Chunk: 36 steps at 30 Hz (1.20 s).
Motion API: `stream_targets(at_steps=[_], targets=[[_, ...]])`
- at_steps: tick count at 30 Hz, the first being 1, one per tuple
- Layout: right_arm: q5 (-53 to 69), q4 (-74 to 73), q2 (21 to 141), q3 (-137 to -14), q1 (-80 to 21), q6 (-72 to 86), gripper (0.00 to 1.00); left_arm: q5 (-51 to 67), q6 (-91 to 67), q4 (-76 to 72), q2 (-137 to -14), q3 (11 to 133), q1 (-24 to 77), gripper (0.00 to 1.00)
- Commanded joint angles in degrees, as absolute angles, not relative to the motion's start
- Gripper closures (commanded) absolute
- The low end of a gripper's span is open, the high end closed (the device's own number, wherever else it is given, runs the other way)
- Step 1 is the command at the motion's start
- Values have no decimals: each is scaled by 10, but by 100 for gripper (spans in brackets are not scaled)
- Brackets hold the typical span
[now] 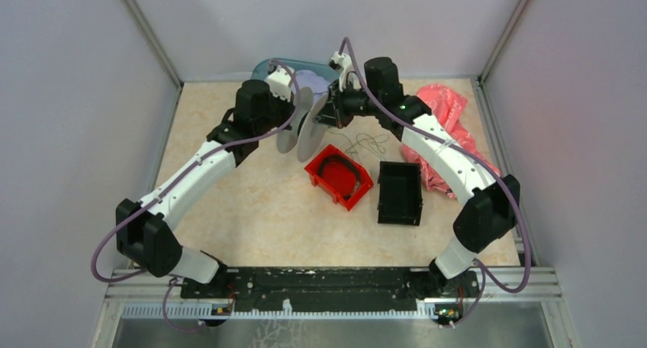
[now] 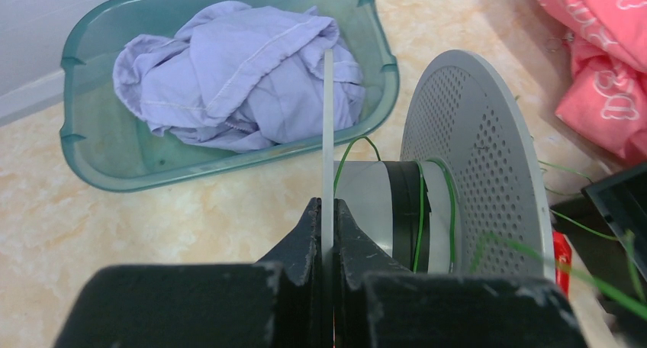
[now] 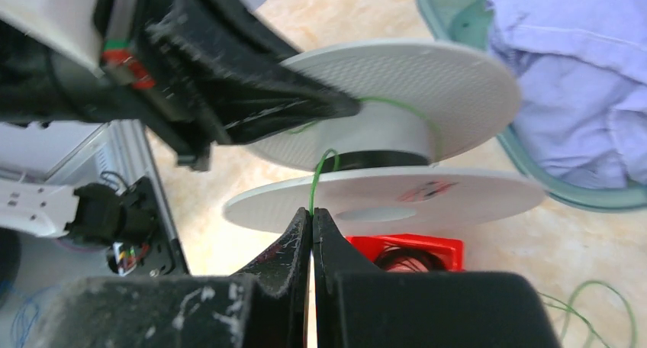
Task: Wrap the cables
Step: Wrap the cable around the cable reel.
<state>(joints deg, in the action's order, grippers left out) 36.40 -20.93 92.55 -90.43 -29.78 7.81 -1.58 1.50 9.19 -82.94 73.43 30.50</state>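
While pale grey walls point(image 1: 69, 96) enclose the beige marbled worktop point(image 1: 259, 211), the left tool point(image 2: 326, 207) clamps the rim of the white spool point(image 2: 477, 149), and the right tool point(image 3: 311, 217) pinches the cables point(image 3: 314, 184), whose slack lies near the red bin point(image 1: 339, 176).

teal tub point(image 1: 263, 64): partly hidden behind left arm point(image 1: 202, 165) | pink cloth point(image 2: 603, 58): cut by edge | cables point(image 1: 371, 142): too fine to trace

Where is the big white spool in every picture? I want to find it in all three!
Top view: the white spool is at upper middle, where the two arms meet.
Left wrist view: the spool is right of centre, with its holed disc on edge.
Right wrist view: the spool runs across the middle as two flat discs.
Shared landmark: the teal basin just beside it.
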Motion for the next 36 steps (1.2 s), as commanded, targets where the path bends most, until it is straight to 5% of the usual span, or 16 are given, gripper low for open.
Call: stream_targets(at_steps=[1,23,36], targets=[[307,-188,929,-934,-282,91,100,29,28,65,-800,734,311,100],[242,-181,943,-862,-212,39,91,64,28,84,-785,763,311,100],[284,-204,956,-841,-177,4,68,69,20,86,-785,772,303,100]])
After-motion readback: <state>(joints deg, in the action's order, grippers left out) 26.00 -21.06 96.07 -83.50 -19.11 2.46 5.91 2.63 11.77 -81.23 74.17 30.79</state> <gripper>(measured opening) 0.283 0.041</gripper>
